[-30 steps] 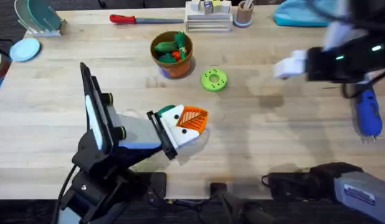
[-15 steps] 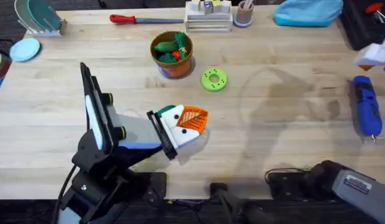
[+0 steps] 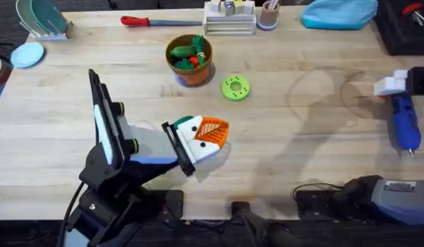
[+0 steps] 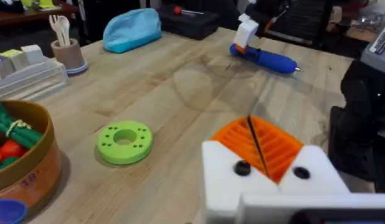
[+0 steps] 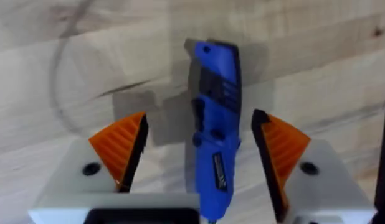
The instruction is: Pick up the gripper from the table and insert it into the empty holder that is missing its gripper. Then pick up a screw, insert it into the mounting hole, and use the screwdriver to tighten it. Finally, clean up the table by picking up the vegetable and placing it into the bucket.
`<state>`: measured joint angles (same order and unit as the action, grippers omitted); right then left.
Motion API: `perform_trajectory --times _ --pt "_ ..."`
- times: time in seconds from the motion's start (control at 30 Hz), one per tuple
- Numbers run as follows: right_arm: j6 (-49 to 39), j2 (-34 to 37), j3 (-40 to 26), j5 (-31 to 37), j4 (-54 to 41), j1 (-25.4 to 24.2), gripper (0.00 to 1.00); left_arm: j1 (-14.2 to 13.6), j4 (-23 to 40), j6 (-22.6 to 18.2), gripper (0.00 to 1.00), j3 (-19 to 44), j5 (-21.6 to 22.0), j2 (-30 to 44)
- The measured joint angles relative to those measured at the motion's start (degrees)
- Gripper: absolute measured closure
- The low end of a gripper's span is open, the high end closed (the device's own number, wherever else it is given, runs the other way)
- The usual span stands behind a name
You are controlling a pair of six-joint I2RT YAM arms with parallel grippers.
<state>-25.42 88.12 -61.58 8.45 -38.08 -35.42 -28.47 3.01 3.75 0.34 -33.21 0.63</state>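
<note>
Blue and thick, the screwdriver (image 5: 215, 130) lies flat on the wooden table (image 3: 301, 158) near its right edge, and my right gripper (image 5: 199, 146) hangs straight above it with its fingers spread wide, one orange pad (image 5: 121, 146) on each side of the body and neither touching it. In the overhead view the same gripper (image 3: 394, 86) sits over the handle end of the screwdriver (image 3: 404, 123). My left gripper (image 3: 205, 137) rests low on the table at the middle, its two orange ribbed pads (image 4: 261, 143) pressed narrow together with nothing between them. Behind it stand the green disc (image 3: 235, 87) and the bucket (image 3: 190, 60), with green and red toy vegetables (image 3: 186, 51) heaped inside. A red-handled screwdriver (image 3: 157, 21) lies along the far edge, beside a white rack (image 3: 229, 17) and a blue pouch (image 3: 339, 12).
</note>
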Motion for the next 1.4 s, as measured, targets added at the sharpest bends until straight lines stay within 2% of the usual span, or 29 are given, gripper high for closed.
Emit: perform_trajectory --times 0.13,0.43,0.7,1.17,1.27,1.4 --pt "-2.07 2.82 0.0 -1.4 3.15 -0.89 0.009 0.0 -0.02 0.0 0.984 0.0 0.0 0.02" --pt "-3.33 10.11 -0.02 -6.06 3.37 -5.56 0.008 0.0 0.0 0.15 0.984 0.0 0.0 0.0" --pt "-3.37 11.28 -0.25 -11.55 3.84 -9.06 0.01 0.0 -0.02 0.19 0.984 0.0 0.0 0.01" --pt "-4.4 11.8 -0.71 -13.26 3.38 -9.88 0.03 0.0 -0.01 0.18 0.984 0.0 -0.02 0.0" --pt "-4.99 11.91 -0.9 -13.36 3.34 -9.92 0.087 0.0 -0.01 0.17 0.984 0.0 0.0 0.0" --pt "-5.34 12.01 -0.96 -13.39 3.66 -10.15 0.393 0.0 0.0 0.18 0.984 0.0 0.0 0.0"
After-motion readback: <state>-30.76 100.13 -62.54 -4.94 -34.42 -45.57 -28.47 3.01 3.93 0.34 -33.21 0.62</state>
